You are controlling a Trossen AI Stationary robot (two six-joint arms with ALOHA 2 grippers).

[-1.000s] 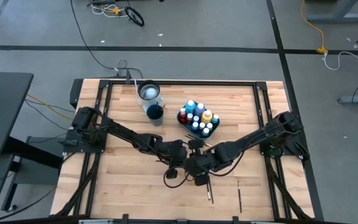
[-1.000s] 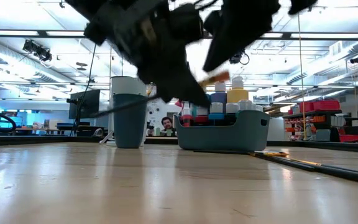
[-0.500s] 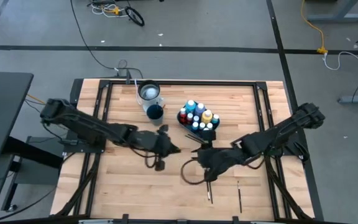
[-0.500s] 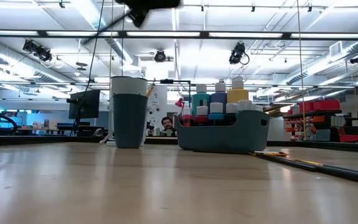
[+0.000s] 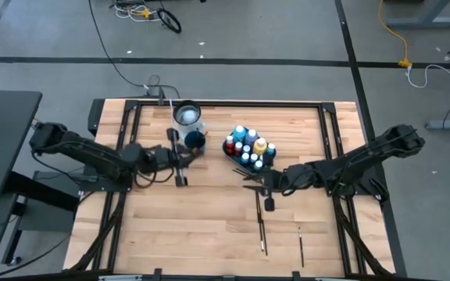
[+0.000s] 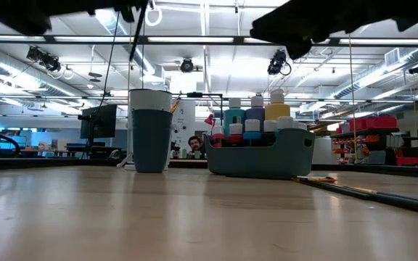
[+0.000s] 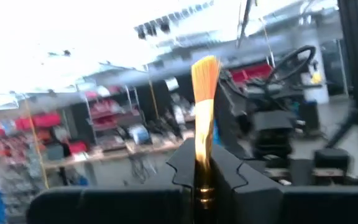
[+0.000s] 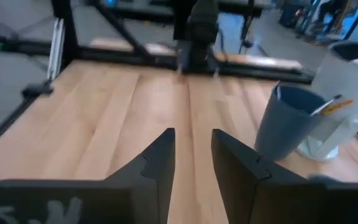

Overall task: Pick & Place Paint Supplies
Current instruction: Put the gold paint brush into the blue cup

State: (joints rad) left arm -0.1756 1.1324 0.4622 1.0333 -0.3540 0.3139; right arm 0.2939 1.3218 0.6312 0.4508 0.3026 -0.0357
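Left wrist view showed the left gripper (image 7: pixel 202 186) with its fingers clamped on a brush (image 7: pixel 204 93), orange bristles pointing up, beside the dark blue cup (image 5: pixel 195 140). The right gripper (image 8: pixel 191 155) hovered over the surface (image 5: pixel 209 226) near the teal tray (image 5: pixel 226 148) of paint bottles (image 5: pixel 248 147), fingers parted and holding nothing, with several more brushes (image 5: pixel 261 226) lying on the wood.

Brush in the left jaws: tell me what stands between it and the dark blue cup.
Nothing visible does. The left gripper holds the brush beside the dark blue cup, with no bare table between them in the high view.
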